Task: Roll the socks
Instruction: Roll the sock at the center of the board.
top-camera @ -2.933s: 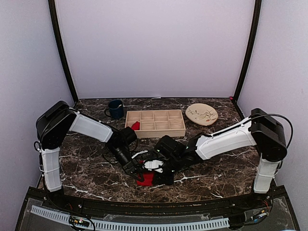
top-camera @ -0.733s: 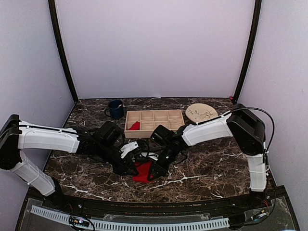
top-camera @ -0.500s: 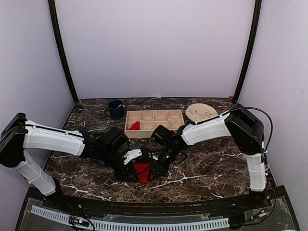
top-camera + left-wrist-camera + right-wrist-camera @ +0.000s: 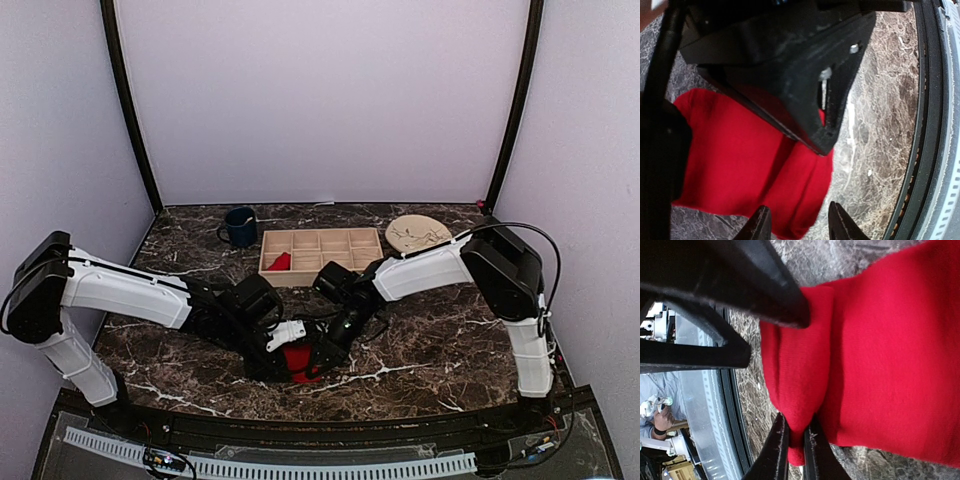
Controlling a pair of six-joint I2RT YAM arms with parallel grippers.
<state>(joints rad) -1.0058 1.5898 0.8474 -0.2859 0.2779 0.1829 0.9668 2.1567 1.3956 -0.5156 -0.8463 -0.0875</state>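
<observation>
One red sock (image 4: 297, 362) lies on the marble near the front edge, between both grippers. My right gripper (image 4: 796, 450) is shut on a fold at the edge of this sock (image 4: 880, 365). In the top view the right gripper (image 4: 318, 352) comes in from the right. My left gripper (image 4: 800, 227) is open, its tips straddling the sock's (image 4: 740, 160) lower edge, and the right gripper's black fingers (image 4: 790, 75) cross above. From the top, the left gripper (image 4: 283, 352) sits at the sock's left side. A second red sock (image 4: 280, 262) rests in the tray's left compartment.
The wooden tray (image 4: 320, 233) stands just behind the two grippers. A dark blue mug (image 4: 240, 227) is at the back left, a tan plate (image 4: 419, 236) at the back right. The table's black front rail (image 4: 927, 125) runs close to the sock.
My left gripper has turned almost in place by the sock, its jaws now wider apart. The right gripper keeps its pinch and has barely shifted.
</observation>
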